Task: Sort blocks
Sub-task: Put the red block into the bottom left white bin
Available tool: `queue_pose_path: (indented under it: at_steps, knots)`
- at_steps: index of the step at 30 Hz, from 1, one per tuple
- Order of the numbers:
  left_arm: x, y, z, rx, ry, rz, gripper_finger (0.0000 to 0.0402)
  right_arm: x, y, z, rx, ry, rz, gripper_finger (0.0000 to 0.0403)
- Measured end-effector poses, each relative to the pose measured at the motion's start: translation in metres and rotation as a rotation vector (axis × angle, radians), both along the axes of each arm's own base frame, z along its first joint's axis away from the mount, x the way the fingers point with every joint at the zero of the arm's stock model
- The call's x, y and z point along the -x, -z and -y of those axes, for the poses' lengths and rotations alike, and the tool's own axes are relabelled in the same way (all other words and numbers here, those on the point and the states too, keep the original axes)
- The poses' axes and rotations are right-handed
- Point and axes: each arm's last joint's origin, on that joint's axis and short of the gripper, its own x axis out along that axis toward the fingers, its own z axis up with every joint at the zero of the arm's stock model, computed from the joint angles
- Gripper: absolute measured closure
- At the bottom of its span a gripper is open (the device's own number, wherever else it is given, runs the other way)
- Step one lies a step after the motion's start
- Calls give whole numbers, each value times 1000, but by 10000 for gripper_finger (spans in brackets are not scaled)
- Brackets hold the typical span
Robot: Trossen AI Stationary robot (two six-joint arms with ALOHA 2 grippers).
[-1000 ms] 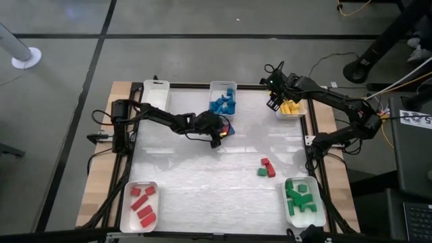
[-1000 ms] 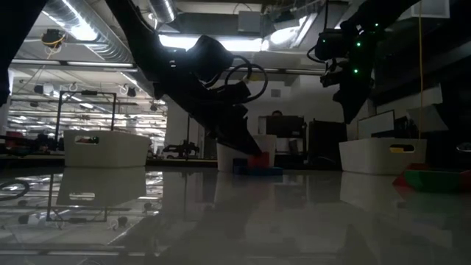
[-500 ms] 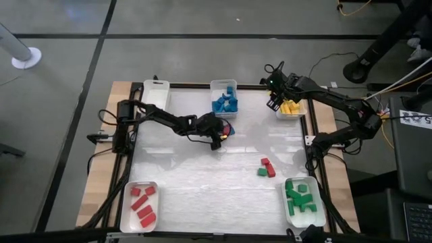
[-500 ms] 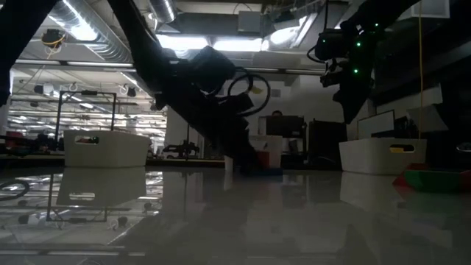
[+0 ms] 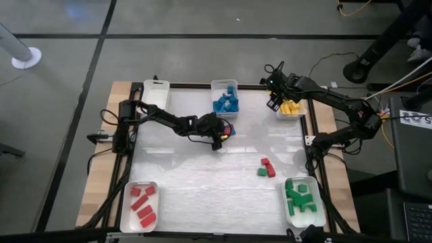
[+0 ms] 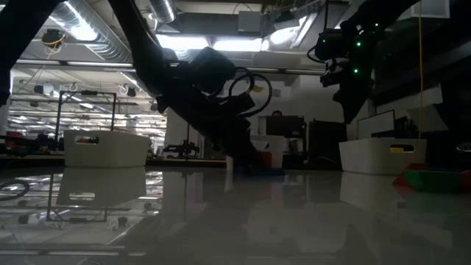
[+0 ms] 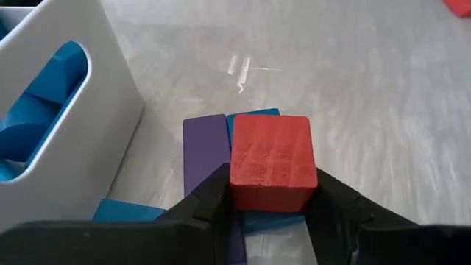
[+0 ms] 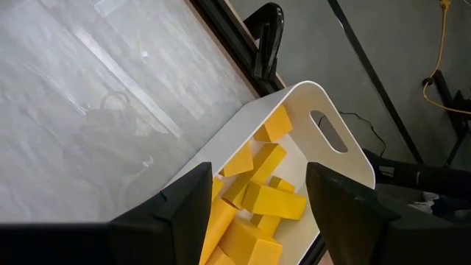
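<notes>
My left gripper (image 5: 223, 131) is low over the table just in front of the blue-block tray (image 5: 225, 100), shut on a red cube (image 7: 272, 162). Under and beside the cube lie a purple bar (image 7: 204, 158) and a blue block (image 7: 254, 118), flat on the table. My right gripper (image 5: 273, 101) hovers open above the near-left corner of the tray of yellow blocks (image 8: 257, 191), touching nothing. Two red blocks and a green one (image 5: 266, 167) lie loose on the table's right half. My left gripper pinches the red cube by two opposite side faces (image 7: 237, 193), one finger (image 7: 213, 206) on each side. The fingers slant down from the table's left. The cube sits over the blue block; whether it rests on it or is lifted clear, I cannot tell.
A tray of red blocks (image 5: 140, 206) sits at the near left corner and a tray of green blocks (image 5: 304, 201) at the near right. A white tray (image 5: 155, 91) stands at the far left. The table's middle (image 5: 202, 175) is bare.
My left gripper has sunk toward the table onto the small heap beside the blue tray, and its fingers now stand around the red cube. My right gripper has kept still.
</notes>
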Motion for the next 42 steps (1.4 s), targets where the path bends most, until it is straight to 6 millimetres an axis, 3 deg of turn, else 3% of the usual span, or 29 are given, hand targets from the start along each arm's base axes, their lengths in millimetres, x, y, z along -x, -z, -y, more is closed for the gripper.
queue_pose_path:
  at_steps: [6,15,20,26,31,35,42]
  knots:
    - [2,-10,6,-1,12,3,282,0,0,0,-14,-7,12,182]
    - [12,-78,20,-11,37,147,279,-8,2,-8,-278,-144,240,182]
    - [41,-124,34,64,34,125,278,-20,2,-20,-475,-276,433,182]
    - [98,-162,64,288,132,-36,278,-56,15,-53,-429,-528,556,182]
    - [142,-172,103,535,200,-254,277,-81,27,-89,-334,-733,677,182]
    - [170,-170,135,641,169,-450,277,-92,32,-117,-233,-795,728,182]
    - [196,-164,182,755,85,-633,267,-104,42,-147,-123,-815,685,182]
